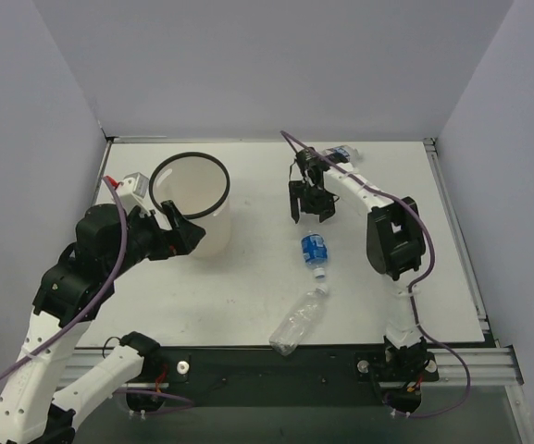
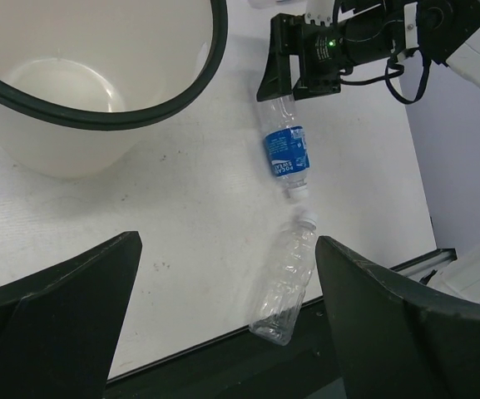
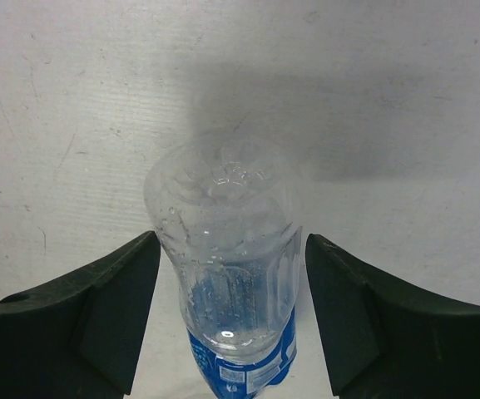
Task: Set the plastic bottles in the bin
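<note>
Nearest the arms' bases, the unlabelled bottle [image 1: 299,322] lies on the table [image 1: 220,296] by its front edge. Its cap points away, toward the cap of the blue-labelled bottle [image 1: 314,248]. The left wrist view shows the two caps almost meeting, which the overhead view blurs. Both bottles lie on their sides outside the bin [image 1: 213,231].

From above, the right gripper [image 1: 310,205] hides the blue-labelled bottle's base. Only the right wrist view shows its fingers [image 3: 98,316] close on either side of the clear body, and whether they press it cannot be told.

The left gripper [image 2: 227,249] is spread wide, holding nothing, just beside the upright bin.

Farthest back, a third bottle [image 1: 342,152] is mostly hidden behind the right arm, its label unreadable.
</note>
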Tool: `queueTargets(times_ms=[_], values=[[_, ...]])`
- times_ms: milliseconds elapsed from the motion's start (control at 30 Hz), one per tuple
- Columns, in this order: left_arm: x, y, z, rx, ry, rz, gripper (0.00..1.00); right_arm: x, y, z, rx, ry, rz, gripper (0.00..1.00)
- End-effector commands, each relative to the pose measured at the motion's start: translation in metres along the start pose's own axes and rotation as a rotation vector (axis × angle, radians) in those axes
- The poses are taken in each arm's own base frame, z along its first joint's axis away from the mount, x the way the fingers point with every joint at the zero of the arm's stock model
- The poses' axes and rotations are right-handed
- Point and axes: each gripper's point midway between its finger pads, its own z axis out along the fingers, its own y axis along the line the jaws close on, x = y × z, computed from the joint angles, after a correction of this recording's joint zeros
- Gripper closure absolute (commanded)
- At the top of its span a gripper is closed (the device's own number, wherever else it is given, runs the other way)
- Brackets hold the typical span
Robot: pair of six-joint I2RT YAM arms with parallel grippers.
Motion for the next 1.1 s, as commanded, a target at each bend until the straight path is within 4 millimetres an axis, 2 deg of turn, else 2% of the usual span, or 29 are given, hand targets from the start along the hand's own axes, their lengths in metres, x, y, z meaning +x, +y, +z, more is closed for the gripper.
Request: queueTargets(times_ms=[0, 33, 100, 133, 200, 233, 267, 300, 400, 433, 567, 700, 833, 933, 967, 1067], values=[[-0.014, -0.013, -0.001, 0.052, -0.040, 0.004, 0.03, -0.021, 0.004, -0.058, -0.026, -0.166, -0.042, 0.37], [-0.013, -0.013, 0.000, 0.051, -0.036, 0.002, 0.02, -0.022, 0.005, -0.076, -0.044, -0.210, -0.046, 0.37], [-0.013, -0.014, 0.001, 0.058, -0.033, 0.004, 0.03, -0.032, 0.009, -0.096, -0.075, -0.287, -0.050, 0.38], [-0.012, -0.015, 0.001, 0.061, -0.031, 0.003, 0.03, -0.036, 0.009, -0.116, -0.091, -0.336, -0.051, 0.41], [-0.012, -0.015, 0.002, 0.066, -0.025, 0.009, 0.03, -0.041, 0.013, -0.133, -0.123, -0.388, -0.055, 0.47], [-0.011, -0.016, 0.002, 0.068, -0.022, 0.009, 0.03, -0.041, 0.013, -0.143, -0.132, -0.409, -0.053, 0.46], [-0.011, -0.016, 0.002, 0.068, -0.019, 0.012, 0.02, -0.041, 0.014, -0.144, -0.140, -0.410, -0.048, 0.43], [-0.010, -0.016, 0.002, 0.071, -0.017, 0.015, 0.03, -0.039, 0.015, -0.142, -0.146, -0.396, -0.048, 0.29], [-0.010, -0.018, 0.001, 0.079, -0.012, 0.017, 0.03, -0.029, 0.014, -0.119, -0.124, -0.325, -0.044, 0.17], [-0.010, -0.018, 0.001, 0.080, -0.011, 0.017, 0.03, -0.026, 0.014, -0.106, -0.108, -0.293, -0.043, 0.16], [-0.012, -0.018, -0.003, 0.074, -0.013, 0.020, 0.03, -0.022, 0.005, -0.075, -0.029, -0.231, -0.033, 0.14], [-0.011, -0.016, -0.009, 0.065, -0.021, 0.009, 0.03, -0.022, 0.005, -0.053, -0.010, -0.192, -0.039, 0.19], [-0.012, -0.015, -0.012, 0.058, -0.031, -0.001, 0.03, -0.019, -0.006, -0.028, 0.067, -0.156, -0.042, 0.24], [-0.013, -0.014, -0.014, 0.050, -0.038, -0.008, 0.03, -0.013, -0.009, -0.015, 0.085, -0.126, -0.052, 0.31], [-0.014, -0.014, -0.015, 0.050, -0.042, -0.008, 0.03, -0.011, -0.009, -0.013, 0.086, -0.118, -0.054, 0.39], [-0.014, -0.014, -0.014, 0.048, -0.041, -0.013, 0.03, -0.005, -0.010, -0.006, 0.088, -0.097, -0.052, 0.47]])
